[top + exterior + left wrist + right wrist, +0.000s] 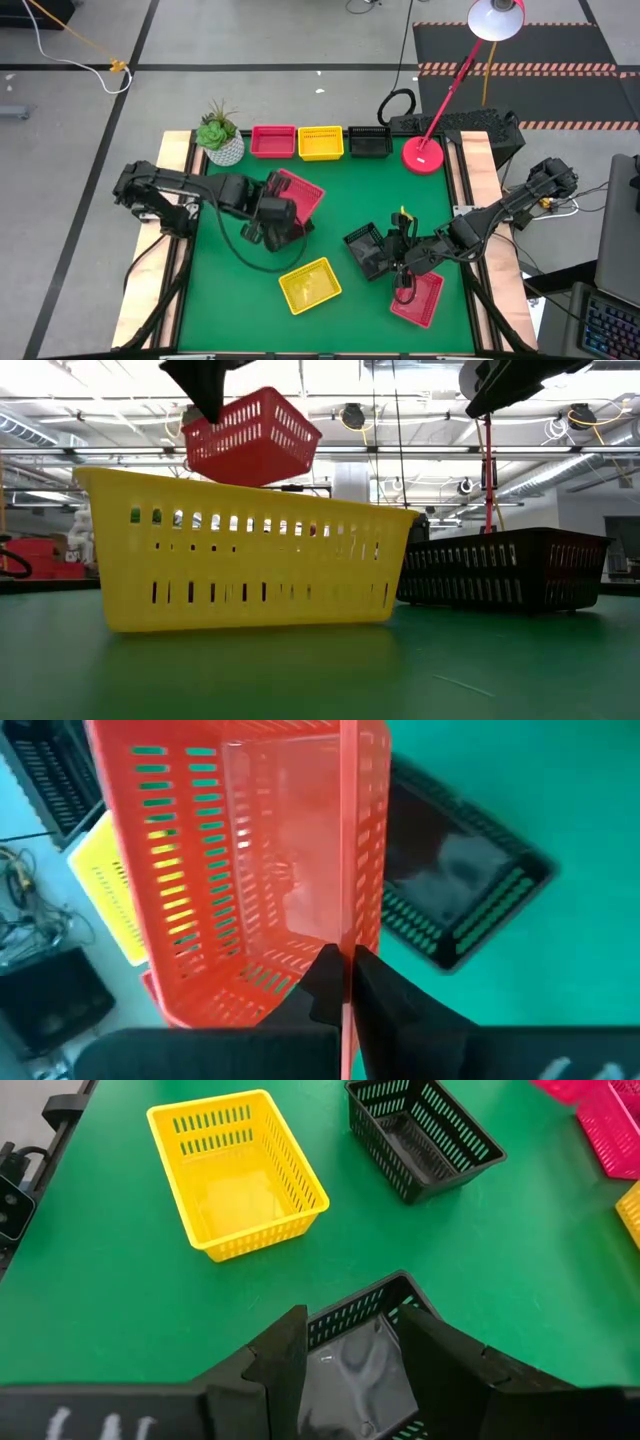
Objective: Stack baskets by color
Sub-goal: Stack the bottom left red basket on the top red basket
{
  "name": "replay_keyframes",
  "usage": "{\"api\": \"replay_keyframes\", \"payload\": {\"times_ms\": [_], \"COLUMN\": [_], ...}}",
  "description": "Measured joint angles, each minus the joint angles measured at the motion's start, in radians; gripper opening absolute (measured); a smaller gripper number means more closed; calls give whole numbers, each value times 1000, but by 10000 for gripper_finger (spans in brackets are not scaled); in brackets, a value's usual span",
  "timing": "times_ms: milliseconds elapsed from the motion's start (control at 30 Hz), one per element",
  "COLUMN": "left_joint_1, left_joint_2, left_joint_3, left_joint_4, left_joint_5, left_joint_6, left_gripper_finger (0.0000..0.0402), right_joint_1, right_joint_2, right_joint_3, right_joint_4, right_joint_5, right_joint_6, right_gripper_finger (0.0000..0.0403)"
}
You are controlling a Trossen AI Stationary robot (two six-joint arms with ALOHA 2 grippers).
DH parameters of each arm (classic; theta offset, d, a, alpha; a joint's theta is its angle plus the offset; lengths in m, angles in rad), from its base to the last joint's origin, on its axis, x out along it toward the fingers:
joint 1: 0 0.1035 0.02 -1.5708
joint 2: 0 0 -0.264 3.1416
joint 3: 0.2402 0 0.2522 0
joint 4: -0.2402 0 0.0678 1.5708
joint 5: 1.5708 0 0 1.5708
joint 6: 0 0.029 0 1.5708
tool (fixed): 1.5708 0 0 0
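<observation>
The left end effector (pixel 281 222) is closed on the rim of a red basket (pixel 298 192) and holds it above the bench (pixel 350 190). The right end effector (pixel 398 262) is open over a black basket (pixel 364 250). A yellow basket (pixel 309 284) and another red basket (pixel 418 298) lie loose; I judge most stacking is left.

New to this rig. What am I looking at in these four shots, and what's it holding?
It is a two-armed robot at a table with a green mat. One picture looks straight down, one sits level with the tabletop, and one comes from each wrist. The left gripper is shut on a red basket, held up off the mat. The right gripper is open, above a black basket. Also loose on the mat: a yellow basket and a second red basket. Along the back stand a back red basket, back yellow basket, back black basket, plant and lamp base.
</observation>
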Motion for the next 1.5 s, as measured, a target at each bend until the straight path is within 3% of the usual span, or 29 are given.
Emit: {"api": "replay_keyframes", "payload": {"times_ms": [333, 700, 1167, 1500], "left_joint_1": [175, 399, 632, 680], "left_joint_2": [0, 0, 1, 1], "left_joint_3": [0, 0, 0, 0], "left_joint_4": [19, 117, 189, 201], "left_joint_5": [-137, -174, -173, -118], "left_joint_6": [117, 239, 288, 227], "left_gripper_finger": [9, 13, 7, 10], "right_joint_1": [0, 0, 0, 0], "right_joint_2": [0, 0, 0, 0], "right_joint_3": [0, 0, 0, 0], "right_joint_4": [0, 0, 0, 0], "right_joint_5": [0, 0, 0, 0], "right_joint_6": [-10, -21, -21, -21], "right_gripper_finger": [150, 150, 150, 150]}}
